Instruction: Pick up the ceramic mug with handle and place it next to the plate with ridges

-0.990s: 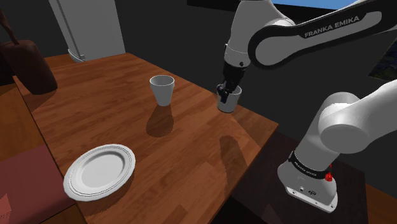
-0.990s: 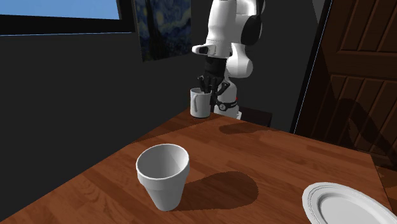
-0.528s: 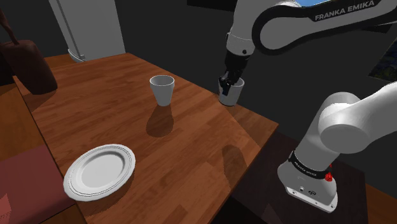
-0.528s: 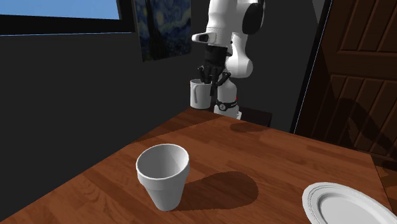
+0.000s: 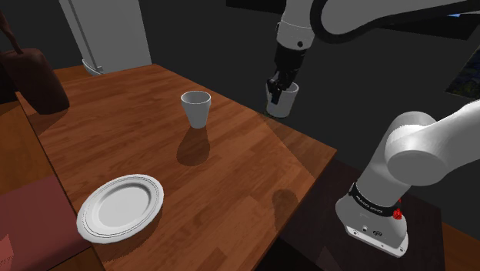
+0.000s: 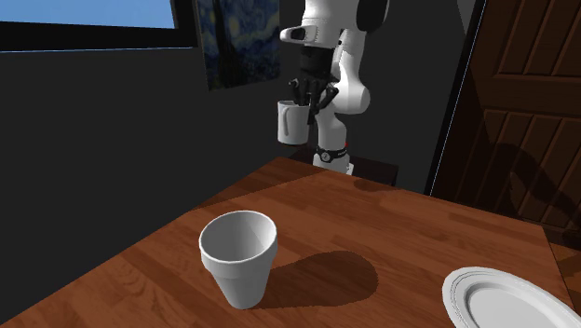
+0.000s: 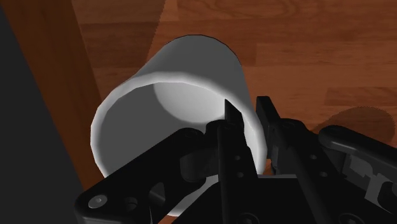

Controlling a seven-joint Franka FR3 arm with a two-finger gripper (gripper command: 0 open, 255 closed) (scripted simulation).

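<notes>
Clasping one mug aloft, the pincer hangs apart from one cup, one plate.

One white mug, one handleless cup, one ridged plate, perhaps one brown bag

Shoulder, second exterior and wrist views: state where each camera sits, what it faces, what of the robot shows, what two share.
Shoulder view: beside the stand, looking down over the table toward the plate; arm and gripper holding the mug show.
Second exterior view: low across the table, facing the arm and gripper past a handleless cup.
Wrist view: on the hand, looking along the fingers clasping the mug's wall.
Shared: exterior views both show mug, cup, plate.
</notes>
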